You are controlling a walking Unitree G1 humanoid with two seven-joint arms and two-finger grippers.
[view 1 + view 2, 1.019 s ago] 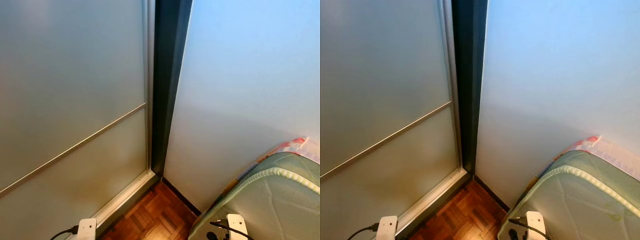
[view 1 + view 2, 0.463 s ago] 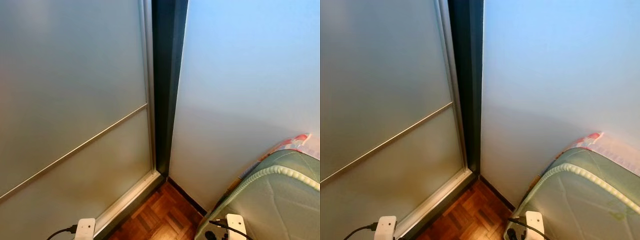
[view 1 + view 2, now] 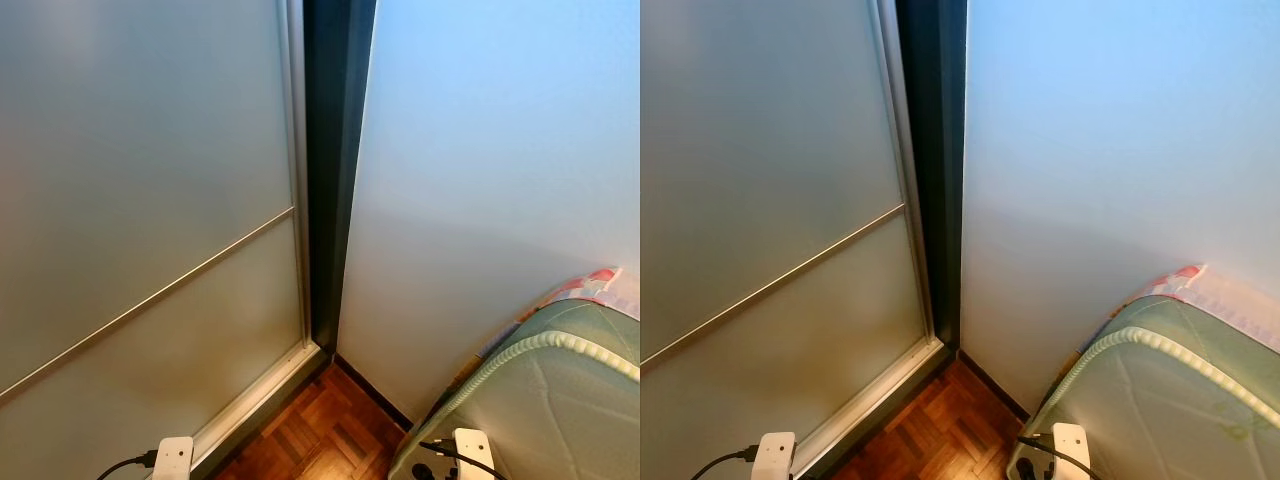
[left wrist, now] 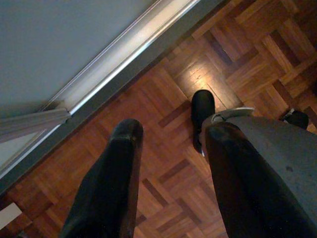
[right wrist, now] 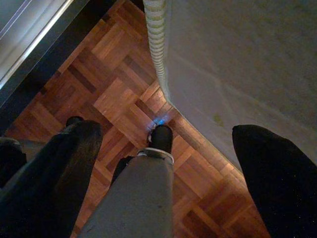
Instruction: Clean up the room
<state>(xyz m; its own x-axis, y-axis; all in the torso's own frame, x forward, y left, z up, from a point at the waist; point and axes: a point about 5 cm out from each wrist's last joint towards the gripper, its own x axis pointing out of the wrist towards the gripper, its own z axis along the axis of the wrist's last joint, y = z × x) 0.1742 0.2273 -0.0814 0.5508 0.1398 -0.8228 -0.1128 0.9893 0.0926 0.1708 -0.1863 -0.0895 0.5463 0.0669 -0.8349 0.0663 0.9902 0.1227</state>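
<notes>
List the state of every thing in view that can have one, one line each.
Frosted glass sliding door with silver rail: shut against the dark frame.
Pale green quilted mattress: standing on its edge, its corner close to the pale wall.
Left gripper: open, empty, hanging over the wooden parquet floor.
Right gripper: open, empty, hanging beside the mattress edge.

Sliding door (image 3: 140,200) left — mattress (image 3: 545,400) right, against wall (image 3: 500,180).

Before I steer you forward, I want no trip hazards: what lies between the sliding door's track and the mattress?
Bare parquet floor between the sliding door track and the mattress, seen in the eye views.
</notes>
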